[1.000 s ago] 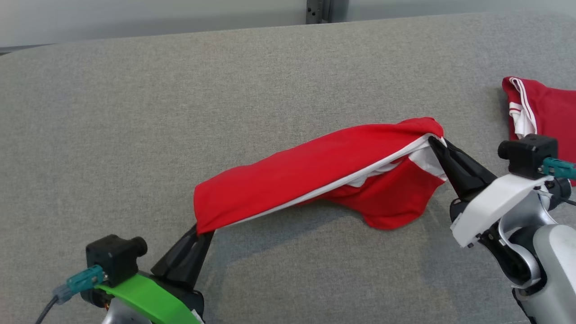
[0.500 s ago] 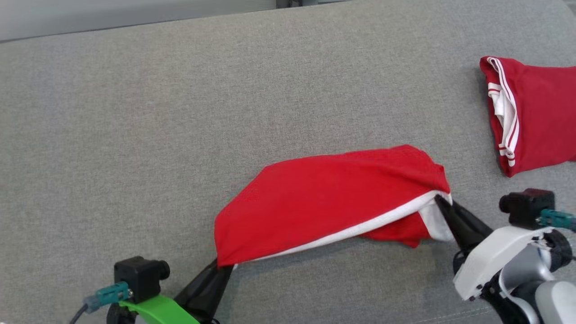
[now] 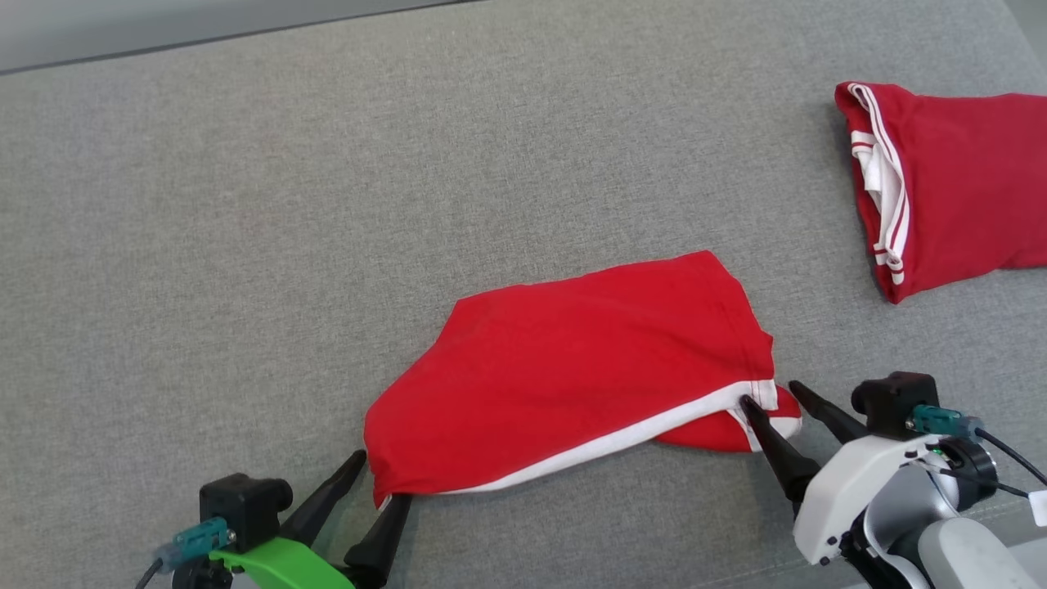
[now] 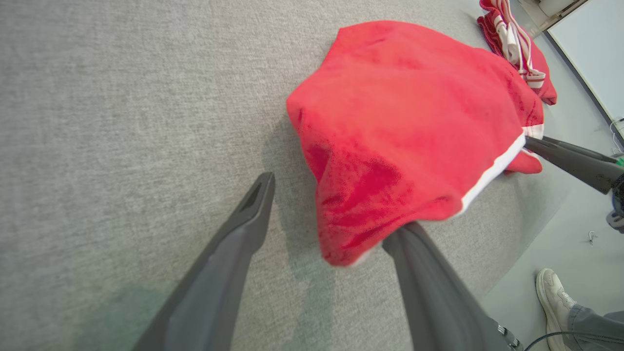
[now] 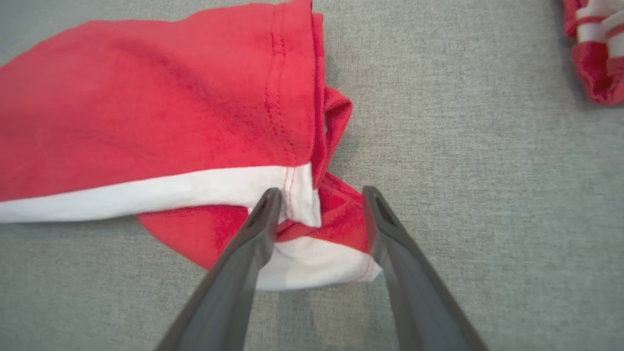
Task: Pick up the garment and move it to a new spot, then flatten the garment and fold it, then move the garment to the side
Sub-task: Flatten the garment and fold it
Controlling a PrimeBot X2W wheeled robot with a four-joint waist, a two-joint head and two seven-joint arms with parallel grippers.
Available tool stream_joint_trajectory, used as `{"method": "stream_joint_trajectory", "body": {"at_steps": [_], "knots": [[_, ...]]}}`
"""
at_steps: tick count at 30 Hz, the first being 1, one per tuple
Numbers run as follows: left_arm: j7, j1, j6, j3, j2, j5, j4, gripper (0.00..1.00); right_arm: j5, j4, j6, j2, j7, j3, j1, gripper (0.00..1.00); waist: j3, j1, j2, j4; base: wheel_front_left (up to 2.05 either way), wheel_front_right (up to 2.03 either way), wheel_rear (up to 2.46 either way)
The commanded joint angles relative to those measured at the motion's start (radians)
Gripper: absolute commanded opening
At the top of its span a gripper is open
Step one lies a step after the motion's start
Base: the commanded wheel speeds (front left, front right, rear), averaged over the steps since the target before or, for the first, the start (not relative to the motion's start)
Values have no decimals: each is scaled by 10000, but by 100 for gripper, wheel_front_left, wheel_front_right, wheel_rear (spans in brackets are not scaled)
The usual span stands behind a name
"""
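Note:
The garment [image 3: 589, 360] is red with a white band along its near edge and lies loosely spread on the grey fabric surface [image 3: 245, 245]. My left gripper [image 3: 378, 481] stands open at its near left corner. In the left wrist view the garment [image 4: 414, 112] rests with that corner against one finger of my left gripper [image 4: 336, 204]. My right gripper [image 3: 769, 394] is open at the garment's right end. In the right wrist view the bunched corner of the garment [image 5: 170, 122] lies between the spread fingers of my right gripper [image 5: 321, 192].
A second red piece of clothing [image 3: 949, 180] with white stripes lies at the far right and also shows as striped clothing [image 5: 594, 58] at the edge of the right wrist view. A person's shoe [image 4: 551, 292] stands on the floor beyond the surface's edge.
Both grippers have opened and let go of the garment's ends. The garment has dropped from hanging stretched to lying on the surface. The head camera has tilted down.

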Motion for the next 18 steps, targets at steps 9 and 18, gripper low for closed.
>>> {"method": "stream_joint_trajectory", "body": {"at_steps": [9,18], "knots": [[-1825,1487,739,383,-45,894,-184,100,-1170,-1969,-2,-214,-717,-1038,1781,100,-1584,-1,-1,241,0,0,0],[-3518,2081,1252,591,-627,1326,812,100,-2369,-1642,-2,388,-3038,-1424,2927,100,-2533,-1,-1,528,0,0,0]]}}
